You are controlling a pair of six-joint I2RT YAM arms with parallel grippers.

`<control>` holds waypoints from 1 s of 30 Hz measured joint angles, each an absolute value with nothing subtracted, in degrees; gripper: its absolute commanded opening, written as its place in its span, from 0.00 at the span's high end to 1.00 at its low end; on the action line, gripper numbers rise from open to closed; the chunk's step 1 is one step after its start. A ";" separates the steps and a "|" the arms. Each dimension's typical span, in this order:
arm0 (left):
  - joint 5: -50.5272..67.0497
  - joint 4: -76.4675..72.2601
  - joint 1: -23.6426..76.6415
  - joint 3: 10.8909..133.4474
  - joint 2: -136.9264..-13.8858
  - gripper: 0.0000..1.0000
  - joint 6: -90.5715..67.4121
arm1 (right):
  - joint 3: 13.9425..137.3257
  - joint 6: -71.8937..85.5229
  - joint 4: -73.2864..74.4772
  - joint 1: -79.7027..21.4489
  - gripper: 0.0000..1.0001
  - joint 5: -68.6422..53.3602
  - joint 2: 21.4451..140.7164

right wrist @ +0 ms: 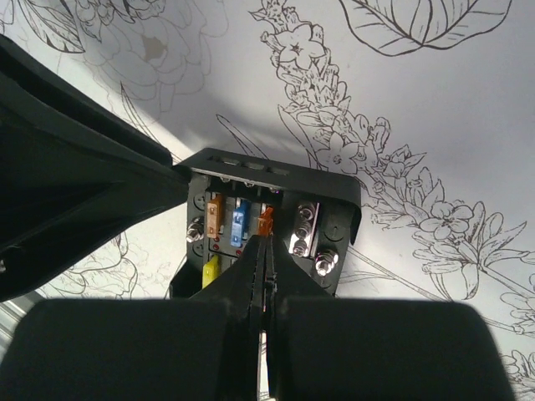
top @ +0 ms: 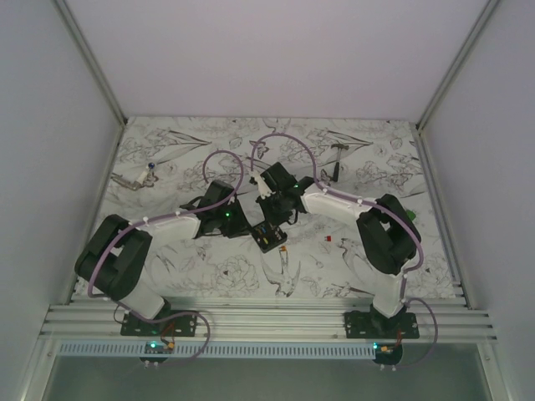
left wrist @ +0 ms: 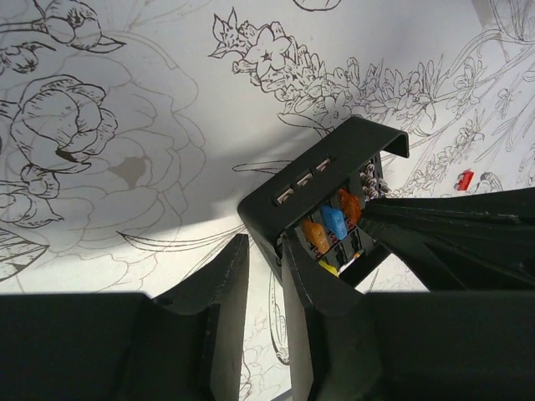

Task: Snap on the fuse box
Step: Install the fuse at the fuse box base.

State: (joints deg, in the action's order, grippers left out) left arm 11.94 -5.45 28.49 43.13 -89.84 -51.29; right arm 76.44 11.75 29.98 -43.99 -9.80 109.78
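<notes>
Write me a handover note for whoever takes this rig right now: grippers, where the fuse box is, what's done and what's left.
Left gripper: fingers slightly apart, astride a wall of the fuse box; I cannot tell whether the grip is firm.
Right gripper: shut, tips at the red-orange fuse; whether it pinches it is unclear.
Fuse box: middle of the table, between both arms, face open with fuses exposed.
Done: both arms are at the box.
Left: the snapping itself; no cover shows on the box.
</notes>
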 measured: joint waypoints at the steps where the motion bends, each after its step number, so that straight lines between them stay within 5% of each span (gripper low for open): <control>1: 11.97 -5.56 28.49 43.13 -89.91 0.76 -51.35 | 75.92 11.84 29.74 -44.07 1.00 -9.32 109.51; 30: 10.79 -5.50 28.49 43.18 -90.91 0.76 -51.16 | 80.51 12.62 29.87 -47.07 0.97 -2.02 112.71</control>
